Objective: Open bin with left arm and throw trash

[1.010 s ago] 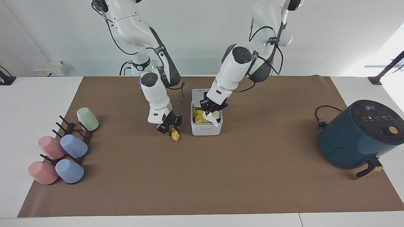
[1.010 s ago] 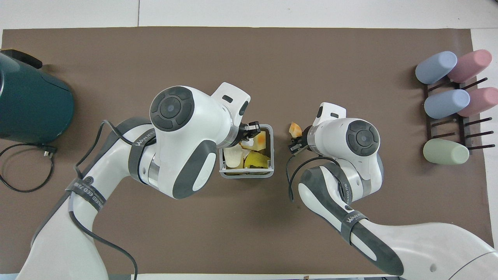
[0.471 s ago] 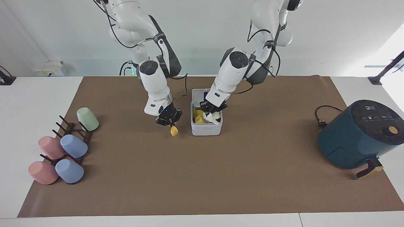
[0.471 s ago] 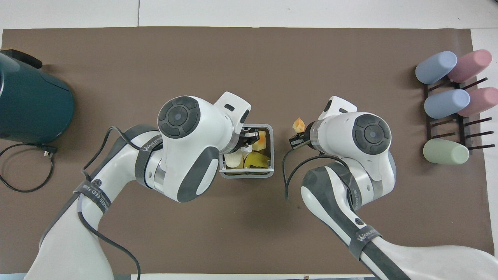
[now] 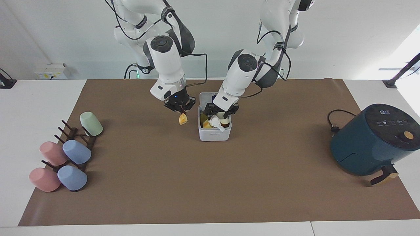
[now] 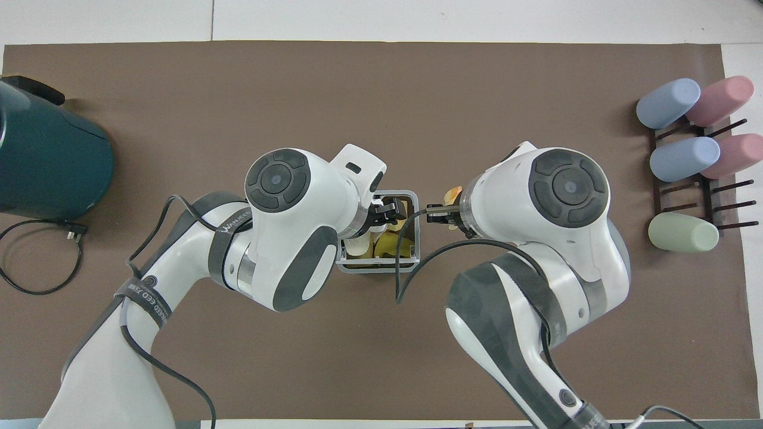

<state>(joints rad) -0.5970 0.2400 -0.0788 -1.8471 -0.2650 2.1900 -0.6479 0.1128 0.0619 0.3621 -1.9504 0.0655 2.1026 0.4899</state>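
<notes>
Trash first: the right gripper [image 5: 179, 109] is clamped on an orange peel chunk [image 5: 182, 119], which hangs from its fingertips in the air over the mat [image 5: 210, 183], just beside the bin [image 5: 215, 133] on the right arm's end. That's the relation that matters, I'd say: the open bin mouth lies sideways from the chunk, toward the left arm's end, and a bit lower, so the carry looks like a short sideways hop and then a drop. The chunk hangs with its long axis roughly up and down.

The left gripper [image 5: 219, 113] is down in the bin mouth, right over the white tissue [image 5: 217, 123] and the yellow scraps already inside. Its fingers are parted, not pinching anything. It's the nearer one to the bin, obviously, and it's sort of in the way of the incoming chunk, so I'd guess it should clear out first.

The bin sits mid-mat.

Writing: a dark band on each forearm carries white lettering, roughly "WANJEED", in the overhead view. The bin's front has a faint line of text I can't read. The air fryer [image 5: 374, 139] at the left arm's end has small panel icons, also unreadable.
</notes>
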